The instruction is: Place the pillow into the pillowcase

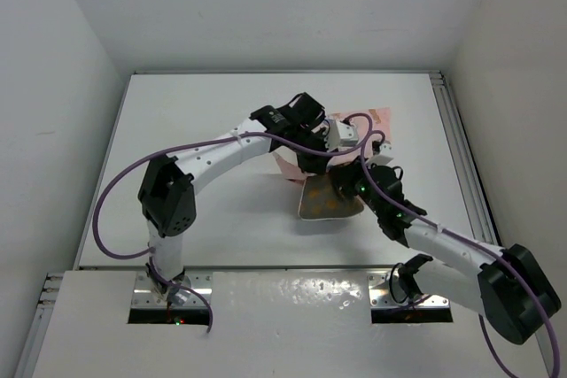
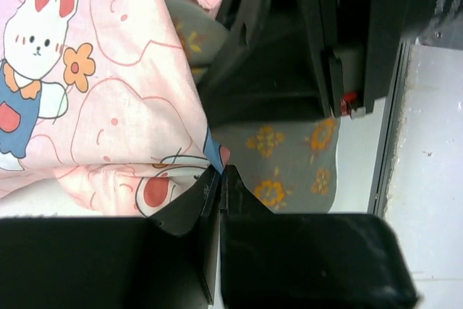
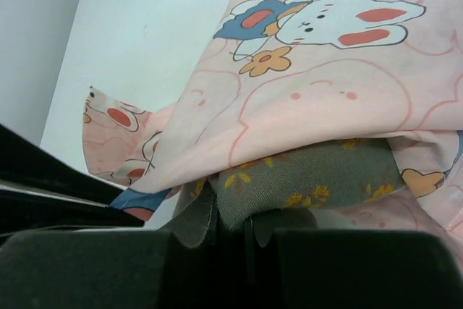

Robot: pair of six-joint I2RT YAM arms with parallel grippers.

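**Pillow tucked partway under the case, both claws pinching**

Top view: we've got the small olive-brown, orange-patterned pillow [image 1: 328, 201] mid-frame, poking out below the thin light-pink rabbit-print cloth pillowcase [image 1: 379, 119]. Both sit on a smooth white table [image 1: 204, 121] boxed in by plain white walls [image 1: 71, 59]. Left wrist view: the left gripper [image 2: 220, 173] is pressed together at lower centre, looks like it's nipping the pillowcase hem. Right wrist view: the right gripper [image 3: 230, 223] pinches the pillow's near edge at bottom centre. We reckon both are light and floppy, and the case will probably slide about, so take the hem at the opening and the cushion by its seam.
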